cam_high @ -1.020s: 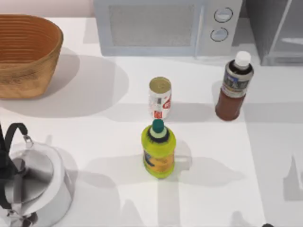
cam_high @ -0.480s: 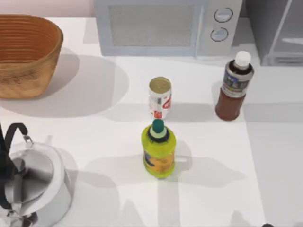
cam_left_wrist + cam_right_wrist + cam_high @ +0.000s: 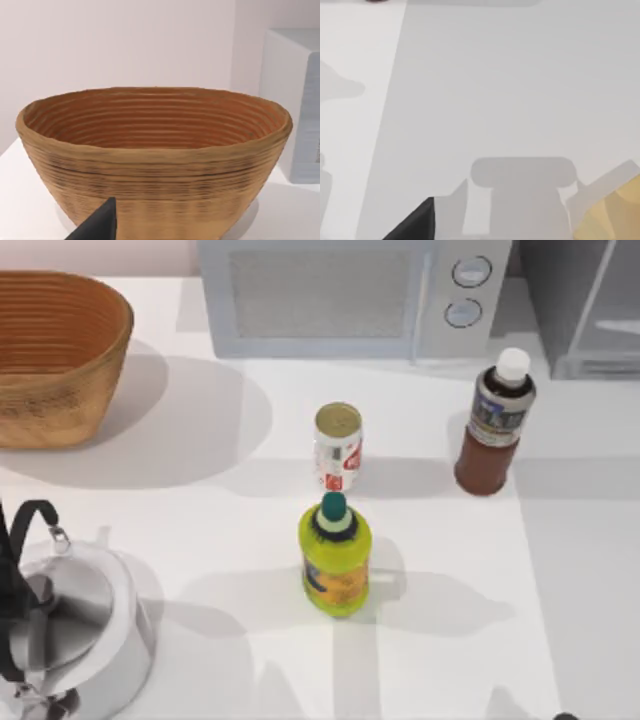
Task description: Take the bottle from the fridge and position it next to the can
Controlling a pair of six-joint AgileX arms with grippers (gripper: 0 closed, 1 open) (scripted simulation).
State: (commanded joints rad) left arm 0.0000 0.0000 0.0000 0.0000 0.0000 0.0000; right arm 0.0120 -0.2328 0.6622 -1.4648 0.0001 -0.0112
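The slim reddish-brown bottle (image 3: 495, 425) with a white cap stands upright on the white table, just in front of the grey fridge (image 3: 585, 300) at the back right corner. The white and red can (image 3: 338, 448) stands upright near the table's middle, left of the bottle with a clear gap between them. Neither gripper touches the bottle or the can. A dark part of my left gripper (image 3: 97, 227) shows in front of the woven basket. A dark part of my right gripper (image 3: 415, 225) hangs over bare table at the front right.
A fat yellow-green bottle (image 3: 335, 558) with a teal cap stands directly in front of the can, and its shadow (image 3: 615, 210) shows in the right wrist view. A white microwave (image 3: 350, 295) is at the back, a woven basket (image 3: 55, 355) back left, a steel kettle (image 3: 70, 625) front left.
The arm shadow at the table's right edge has slid out of the top view. The bottle, can and other objects have not moved.
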